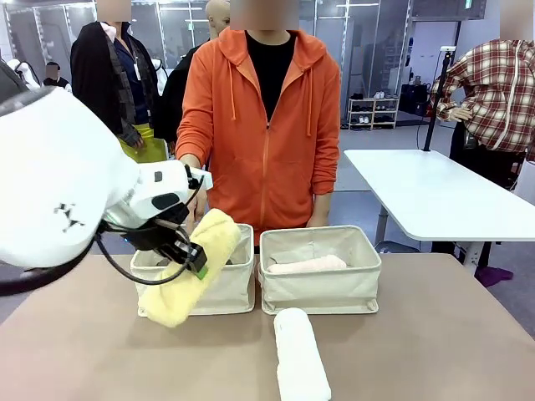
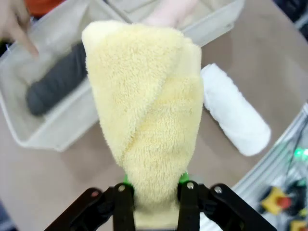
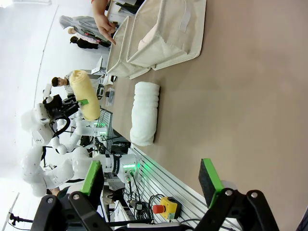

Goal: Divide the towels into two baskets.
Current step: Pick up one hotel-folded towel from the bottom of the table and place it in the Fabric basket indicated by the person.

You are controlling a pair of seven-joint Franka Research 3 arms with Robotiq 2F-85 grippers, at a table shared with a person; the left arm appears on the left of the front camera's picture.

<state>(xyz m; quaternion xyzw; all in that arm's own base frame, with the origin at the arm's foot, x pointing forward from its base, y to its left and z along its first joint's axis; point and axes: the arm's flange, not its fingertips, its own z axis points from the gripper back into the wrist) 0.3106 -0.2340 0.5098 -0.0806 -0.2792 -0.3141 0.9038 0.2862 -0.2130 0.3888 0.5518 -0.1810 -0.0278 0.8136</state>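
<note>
Midway through the sorting, the left gripper point(image 2: 155, 182) clamps the yellow towel point(image 2: 144, 106) over the left basket's point(image 1: 226, 292) near edge (grey towel point(image 2: 57, 86) inside), likely needing a forward carry and release, while the right gripper point(image 3: 151, 175) hangs wide open, empty.

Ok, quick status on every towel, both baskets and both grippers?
yellow towel: gripped, lifted near left basket
grey towel: lying in left basket
pink towel: lying in right basket
white towel: loose on table
left gripper: shut on yellow towel
right gripper: open, empty
</note>
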